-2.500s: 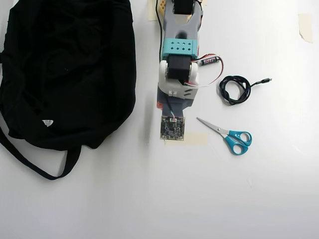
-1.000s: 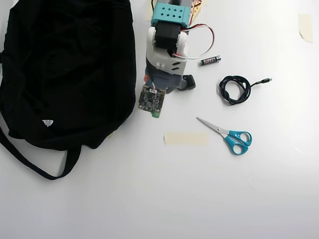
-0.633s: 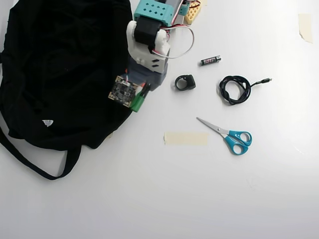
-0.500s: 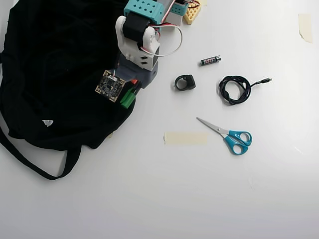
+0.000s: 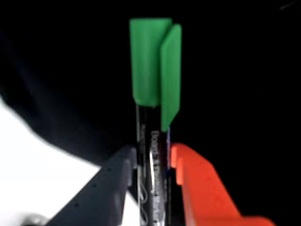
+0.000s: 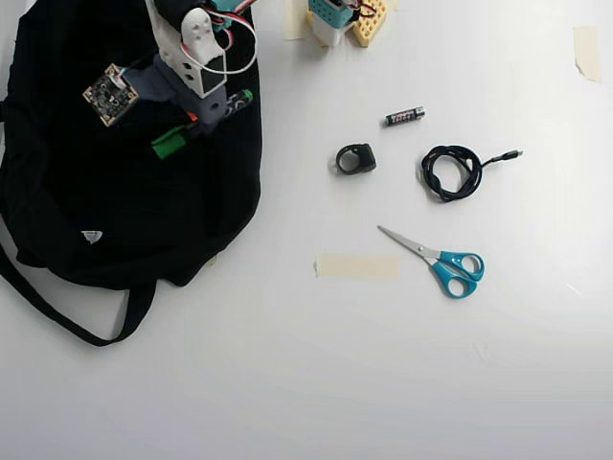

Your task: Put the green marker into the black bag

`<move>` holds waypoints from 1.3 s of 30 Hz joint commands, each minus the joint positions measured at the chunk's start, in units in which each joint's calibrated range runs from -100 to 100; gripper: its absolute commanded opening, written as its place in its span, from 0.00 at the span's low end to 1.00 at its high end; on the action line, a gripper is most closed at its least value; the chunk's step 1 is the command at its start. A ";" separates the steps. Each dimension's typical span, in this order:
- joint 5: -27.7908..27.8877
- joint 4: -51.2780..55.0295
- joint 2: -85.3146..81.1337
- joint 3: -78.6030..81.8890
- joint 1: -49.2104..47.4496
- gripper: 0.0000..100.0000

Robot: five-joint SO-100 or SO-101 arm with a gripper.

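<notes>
Right now the pincer (image 5: 151,176) is pinching the green marker (image 5: 153,117) by its dark barrel, one dark grey finger on the left and one orange finger on the right in the wrist view, with the green cap sticking out beyond the fingertips. Behind the cap, that view is showing almost nothing but the black bag (image 5: 244,84), with a patch of white worktop (image 5: 42,165) at lower left.

Seen from the overhead view, the pincer (image 6: 196,123) is holding the green marker (image 6: 172,143) over the upper part of the black bag (image 6: 115,220), the marker lying at a slant with its green cap toward lower left. Whether the marker is touching the fabric I cannot tell. To the right on the worktop (image 6: 316,364), well apart from the bag, are lying a small battery (image 6: 404,116), a black ring-shaped piece (image 6: 355,158), a coiled black cable (image 6: 453,172), blue-handled scissors (image 6: 436,259) and a strip of tape (image 6: 357,266).
</notes>
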 commanded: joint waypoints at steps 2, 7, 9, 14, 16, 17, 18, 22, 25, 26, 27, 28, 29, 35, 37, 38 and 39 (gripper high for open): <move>0.43 -3.07 -2.20 -0.49 9.09 0.02; 0.43 -11.85 1.86 2.38 19.34 0.02; 0.38 -19.69 5.68 7.05 19.79 0.02; 0.12 -22.19 6.18 8.40 20.38 0.02; 0.22 -22.19 6.18 8.40 21.81 0.02; 0.28 -22.19 6.18 8.40 21.73 0.03; 0.33 -22.19 6.18 8.40 21.58 0.03; 0.33 -22.19 6.18 8.22 21.73 0.19; 0.38 -22.19 5.85 8.04 21.21 0.26; 0.38 -22.10 5.02 7.68 20.16 0.27; 0.17 -22.10 4.85 7.41 19.26 0.27; 0.01 -21.67 4.85 7.41 19.19 0.27; 0.01 -21.41 4.77 7.41 19.19 0.27; -0.04 -6.08 4.77 -7.23 17.24 0.26; -0.04 0.55 4.77 -13.79 13.13 0.26; 0.01 2.88 4.77 -16.13 11.41 0.26; 0.38 7.27 4.77 -20.53 8.64 0.26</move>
